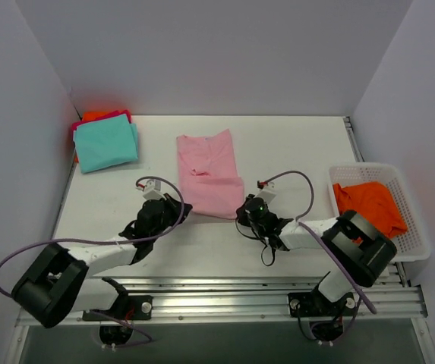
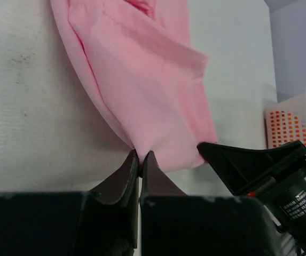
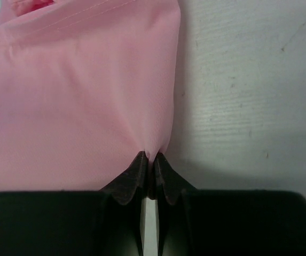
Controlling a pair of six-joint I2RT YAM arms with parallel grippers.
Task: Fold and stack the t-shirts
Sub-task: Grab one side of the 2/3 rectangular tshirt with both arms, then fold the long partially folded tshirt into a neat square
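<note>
Both arms stretch low over the desk (image 1: 293, 144). The left tool (image 2: 140, 156) pinches the near left corner of the pink shirt (image 1: 206, 171) at mid-desk, the right tool (image 3: 150, 157) its near right corner.

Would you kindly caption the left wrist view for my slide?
Left gripper pinching the near edge of the pink t-shirt on the table.
</note>
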